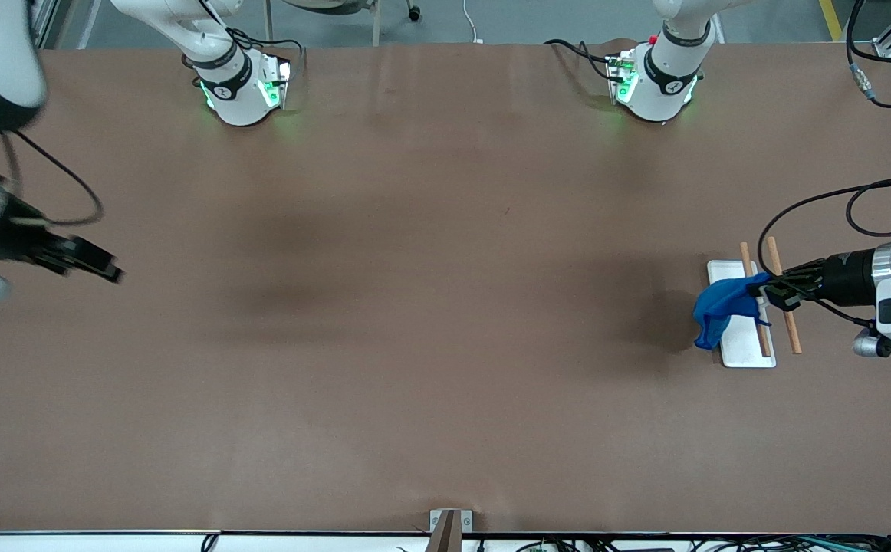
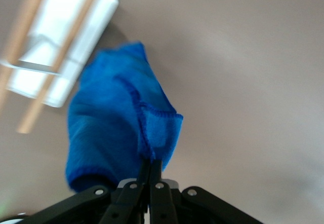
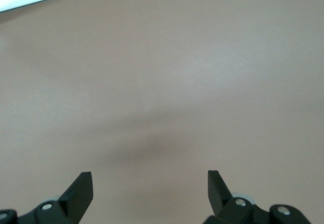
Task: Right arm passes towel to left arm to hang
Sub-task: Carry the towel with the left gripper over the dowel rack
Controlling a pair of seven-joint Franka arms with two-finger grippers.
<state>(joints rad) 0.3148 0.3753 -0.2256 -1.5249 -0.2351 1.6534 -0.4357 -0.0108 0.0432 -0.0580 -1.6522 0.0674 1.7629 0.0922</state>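
The towel (image 1: pixel 724 307) hangs bunched from the left hand (image 1: pixel 769 290), over the rack (image 1: pixel 744 349) w/ two wooden rods, at the left arm's end of the worktop (image 1: pixel 415 307). The fingers (image 2: pixel 150 183) are pressed together on one hem edge, so the cloth drapes free, prob. ready to go over a rod. Left gripper is pointed steeply down. Right hand (image 3: pixel 150 191) moves over bare worktop, spread wide, holding nothing.
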